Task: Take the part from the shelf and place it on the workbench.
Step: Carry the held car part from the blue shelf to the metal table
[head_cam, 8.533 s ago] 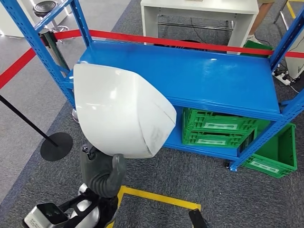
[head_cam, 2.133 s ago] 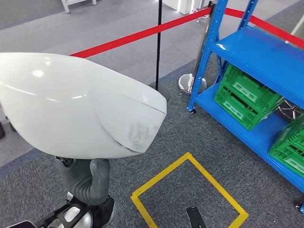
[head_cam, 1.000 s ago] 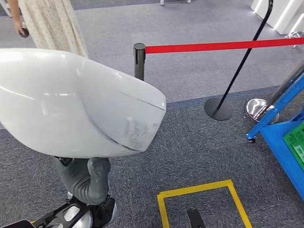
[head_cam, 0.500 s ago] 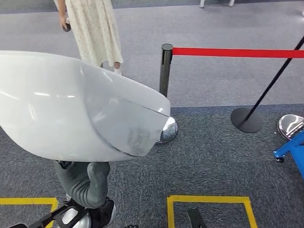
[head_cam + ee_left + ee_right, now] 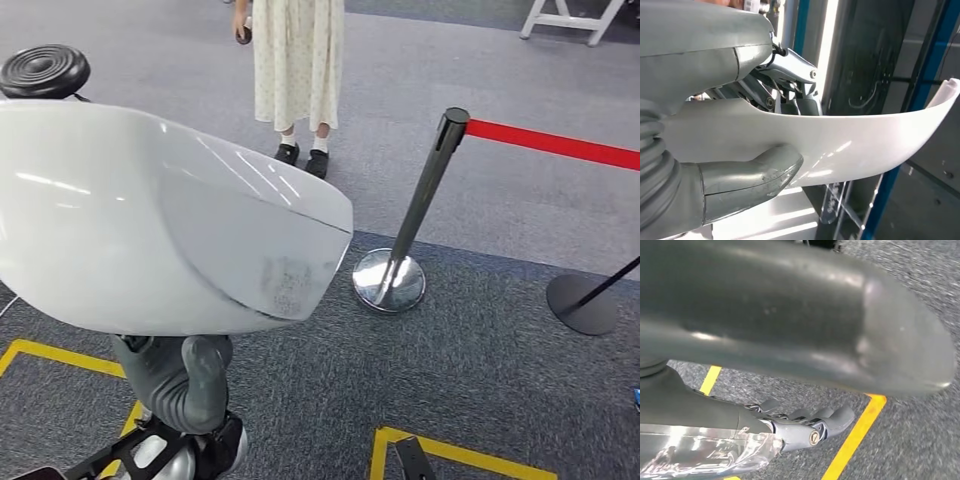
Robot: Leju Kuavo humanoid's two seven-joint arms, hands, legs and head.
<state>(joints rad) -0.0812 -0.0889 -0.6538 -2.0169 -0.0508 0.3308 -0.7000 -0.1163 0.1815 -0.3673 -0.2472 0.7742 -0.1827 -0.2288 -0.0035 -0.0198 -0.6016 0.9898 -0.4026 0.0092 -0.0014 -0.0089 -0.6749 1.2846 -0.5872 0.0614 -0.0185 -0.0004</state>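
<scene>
Part [image 5: 151, 225]: large white curved shell, glossy, carried high in front of the body, long axis roughly level, its tapered end pointing to the robot's right. A scuffed grey patch near that end.

Left hand [image 5: 734, 145]: clamped on the part's edge. In the left wrist view the thick thumb [image 5: 760, 172] lies against one face of the shell and the darker fingers [image 5: 791, 75] press the other face. Grip sits near one end, so most of the shell overhangs.

Right hand [image 5: 806, 430]: hanging low over the carpet [image 5: 468, 380], fingers loosely extended with nothing in them, so open by my reading.

Surroundings: a person [image 5: 298, 70] in a pale dress standing ahead on the grey floor; a tilted stanchion post [image 5: 423, 210] with chrome base and red belt [image 5: 551, 145] to the right; yellow floor tape [image 5: 453, 455] underfoot; a black round stool seat [image 5: 44, 70] at far left. No workbench in sight.

Step in hand, as I judge it: carrying the part toward the workbench, with the set-down yet to come.

To do it well:
- Keep the pinch firm; a one-handed hold on a smooth overhanging shell could slip or twist.
- Hold the shell level, with no swinging.
- Mind the free end near the post and belt, and give the person room.
- The shell blocks much of the view downward; move slowly and find the bench surface before lowering.
</scene>
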